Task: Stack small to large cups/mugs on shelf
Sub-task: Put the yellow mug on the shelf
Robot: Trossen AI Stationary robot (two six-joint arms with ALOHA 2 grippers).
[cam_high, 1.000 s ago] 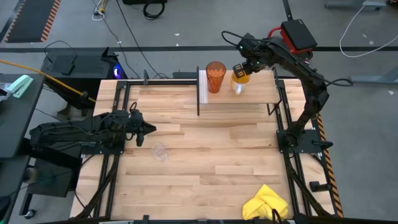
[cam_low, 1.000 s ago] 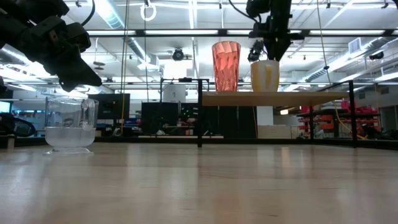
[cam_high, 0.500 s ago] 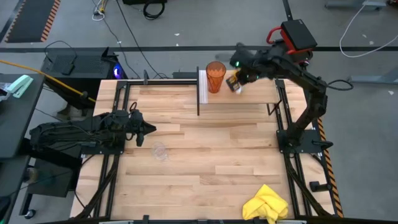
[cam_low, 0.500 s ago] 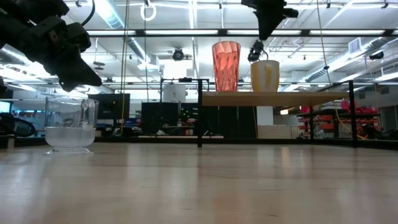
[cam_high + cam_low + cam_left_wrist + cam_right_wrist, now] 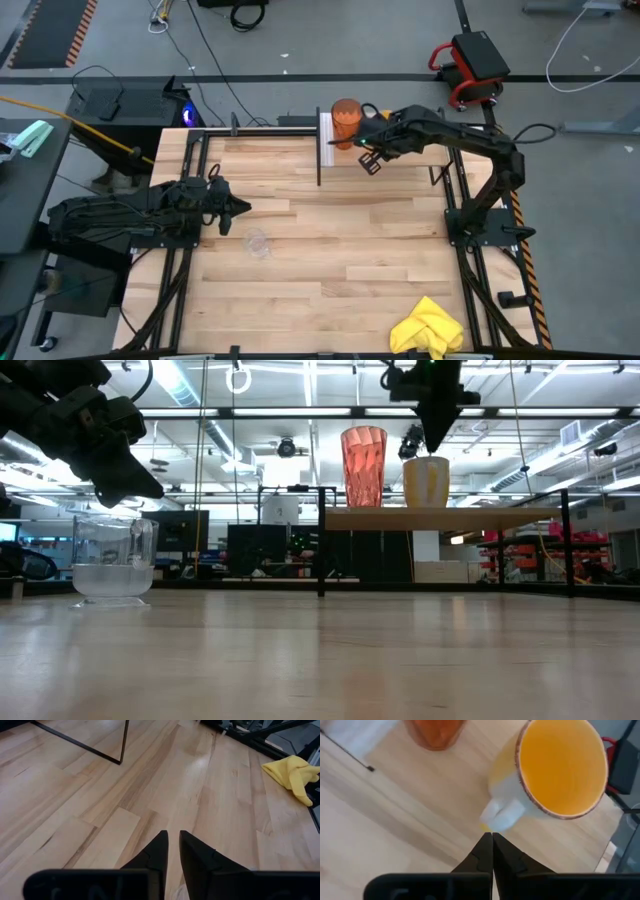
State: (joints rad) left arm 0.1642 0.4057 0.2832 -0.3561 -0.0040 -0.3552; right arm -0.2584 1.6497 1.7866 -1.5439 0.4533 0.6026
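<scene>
On the shelf (image 5: 450, 515) stand a tall dark-orange tumbler (image 5: 363, 465) and, to its right, a shorter orange cup (image 5: 560, 770) with a pale handle (image 5: 502, 815). My right gripper (image 5: 492, 840) hangs shut above the shelf (image 5: 400, 172), just nearer than the cup and touching nothing. The small clear glass (image 5: 113, 560) stands on the tabletop at the left. My left gripper (image 5: 172, 840) rests just above and beside the glass, its fingers all but together and nothing between them.
A yellow cloth (image 5: 428, 328) lies at the table's near right corner. The shelf's black legs (image 5: 318, 160) and white end panel (image 5: 325, 140) stand at the far middle. Bare wood planks lie between the glass (image 5: 258, 243) and the shelf.
My right gripper has left the orange cup, swung along the shelf toward the table's near edge and a little to the left, rolled somewhat, and shut its fingers. The cup stays upright where it stood on the shelf.
</scene>
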